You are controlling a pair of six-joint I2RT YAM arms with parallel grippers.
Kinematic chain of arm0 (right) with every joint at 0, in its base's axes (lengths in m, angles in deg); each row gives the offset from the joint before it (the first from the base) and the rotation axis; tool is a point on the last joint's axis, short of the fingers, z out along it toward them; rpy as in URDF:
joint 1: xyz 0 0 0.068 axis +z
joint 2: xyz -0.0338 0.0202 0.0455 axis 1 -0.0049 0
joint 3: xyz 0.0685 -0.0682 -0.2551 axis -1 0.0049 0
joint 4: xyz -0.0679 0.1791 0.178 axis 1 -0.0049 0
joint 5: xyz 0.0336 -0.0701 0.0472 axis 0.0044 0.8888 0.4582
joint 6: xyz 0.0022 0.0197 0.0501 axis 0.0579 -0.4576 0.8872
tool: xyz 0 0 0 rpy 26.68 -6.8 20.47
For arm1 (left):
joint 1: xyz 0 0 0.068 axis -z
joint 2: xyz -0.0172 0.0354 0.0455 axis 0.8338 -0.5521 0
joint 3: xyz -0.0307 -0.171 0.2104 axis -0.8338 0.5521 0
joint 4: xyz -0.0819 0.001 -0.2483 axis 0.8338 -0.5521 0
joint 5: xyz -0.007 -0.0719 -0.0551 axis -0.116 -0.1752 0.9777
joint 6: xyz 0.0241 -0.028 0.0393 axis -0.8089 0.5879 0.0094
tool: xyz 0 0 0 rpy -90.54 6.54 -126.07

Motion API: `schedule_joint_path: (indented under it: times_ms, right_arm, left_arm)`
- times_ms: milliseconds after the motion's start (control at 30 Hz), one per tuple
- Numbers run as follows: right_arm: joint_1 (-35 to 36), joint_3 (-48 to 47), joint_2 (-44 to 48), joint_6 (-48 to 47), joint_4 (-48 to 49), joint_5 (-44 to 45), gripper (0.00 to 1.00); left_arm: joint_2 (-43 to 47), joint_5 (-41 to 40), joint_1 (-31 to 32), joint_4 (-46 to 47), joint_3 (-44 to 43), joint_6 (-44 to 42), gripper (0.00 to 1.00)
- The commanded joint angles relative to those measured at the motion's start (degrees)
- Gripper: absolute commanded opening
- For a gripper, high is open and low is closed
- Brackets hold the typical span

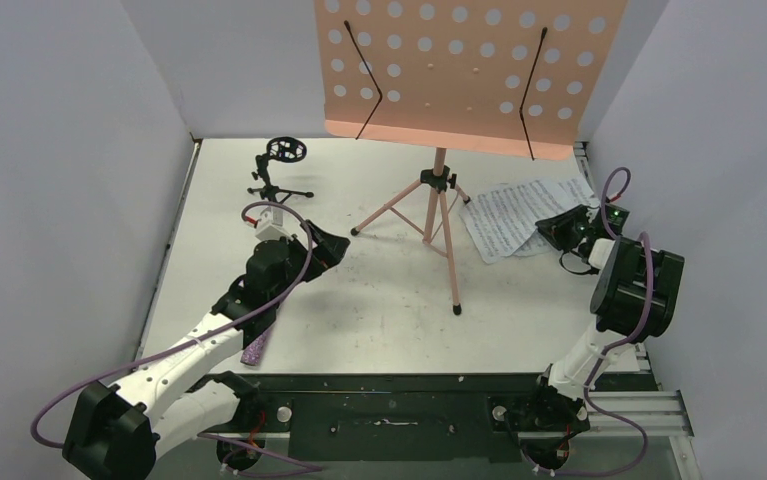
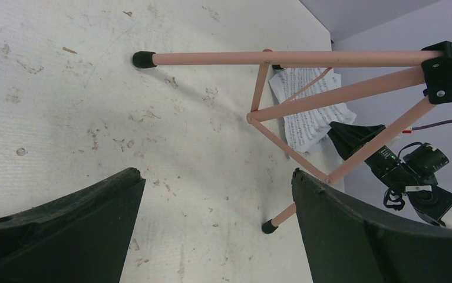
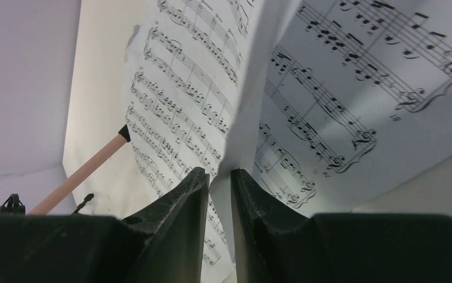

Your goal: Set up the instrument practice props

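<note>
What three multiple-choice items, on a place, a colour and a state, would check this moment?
1. Relative to the pink music stand, the sheet-music pages lie: A on its desk; B on the table to its right; C behind it.
2. The small tripod mic stand is: A black; B pink; C white.
3. The left gripper is: A shut on a page; B shut on a stand leg; C open, holding nothing.
Answers: B, the top view shows them on the table right of the stand's legs; A, its legs and ring are black; C, its fingers stand wide apart over bare table.
</note>
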Motion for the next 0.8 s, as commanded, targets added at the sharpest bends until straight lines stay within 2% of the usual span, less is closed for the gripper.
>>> schedule_joint_path:
  times_ms: [0, 100, 200, 267, 367, 500, 600, 767]
  right_arm:
    - [1.7, -2.6, 0.0, -0.9, 6.5, -1.9, 0.23]
    - [2.9, -3.3, -1.3, -1.0, 4.7, -1.4, 0.22]
    - [3.4, -2.9, -2.4, -0.3, 3.5, -0.5, 0.32]
    - [3.4, -3.0, -2.6, -0.3, 0.6, 1.3, 0.44]
    - [3.3, -3.2, -2.0, -0.9, -3.4, 3.9, 0.57]
    - [3.2, -1.9, -0.4, -1.0, -2.5, 4.6, 0.68]
    - [3.5, -2.8, -1.5, -0.4, -4.0, 6.6, 0.69]
    - [3.6, -5.0, -1.1, -1.1, -10.5, 12.6, 0.65]
  left_arm:
    - [1.6, 0.3, -0.6, 3.6, -2.2, -0.9, 0.96]
    - [1.7, 0.2, -0.9, 4.0, -2.0, -0.9, 0.97]
    - [1.9, 0.2, -1.1, 4.0, -1.8, -0.9, 0.97]
    - [1.9, 0.3, -1.2, 4.1, -1.6, -0.9, 0.97]
    - [1.9, 0.4, -1.4, 4.2, -1.6, -0.9, 0.96]
    - [1.7, 0.1, -1.6, 4.5, -1.2, -0.5, 0.97]
    - [1.4, 0.3, -1.7, 4.7, -1.5, -0.3, 0.97]
    - [1.4, 0.1, -2.1, 4.2, -2.0, -1.1, 0.96]
